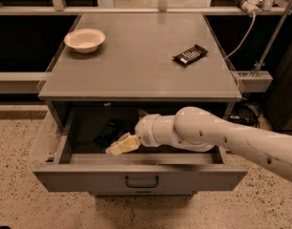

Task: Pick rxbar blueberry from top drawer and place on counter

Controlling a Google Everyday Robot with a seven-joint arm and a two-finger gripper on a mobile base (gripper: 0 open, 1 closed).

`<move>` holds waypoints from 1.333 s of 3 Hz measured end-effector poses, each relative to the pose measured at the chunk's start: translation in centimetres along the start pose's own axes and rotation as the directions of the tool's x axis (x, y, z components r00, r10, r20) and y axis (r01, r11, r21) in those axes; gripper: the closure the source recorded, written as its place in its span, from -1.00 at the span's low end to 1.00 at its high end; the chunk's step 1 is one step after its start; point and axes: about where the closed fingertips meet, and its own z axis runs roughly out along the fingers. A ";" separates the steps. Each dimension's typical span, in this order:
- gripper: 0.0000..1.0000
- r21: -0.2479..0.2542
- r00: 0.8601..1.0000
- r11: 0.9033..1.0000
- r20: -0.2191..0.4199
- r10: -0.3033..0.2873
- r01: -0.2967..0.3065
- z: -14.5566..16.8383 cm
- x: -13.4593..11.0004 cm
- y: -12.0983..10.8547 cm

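The top drawer (136,178) hangs open under the counter (136,66). Its left side has free room, and the arm fills the right. The gripper (122,145) sits low near the front wall. It is spread wide open. The rxbar blueberry (108,131) — dark, flat, slanted — lies just behind its tip.

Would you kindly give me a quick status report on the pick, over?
Gripper inside open top drawer, close beside rxbar blueberry. Bar not yet lifted. Counter holds bowl and black bar.
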 end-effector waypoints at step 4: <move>-1.00 0.294 0.982 0.955 -0.187 0.032 0.025 2.0 4.4 -2.7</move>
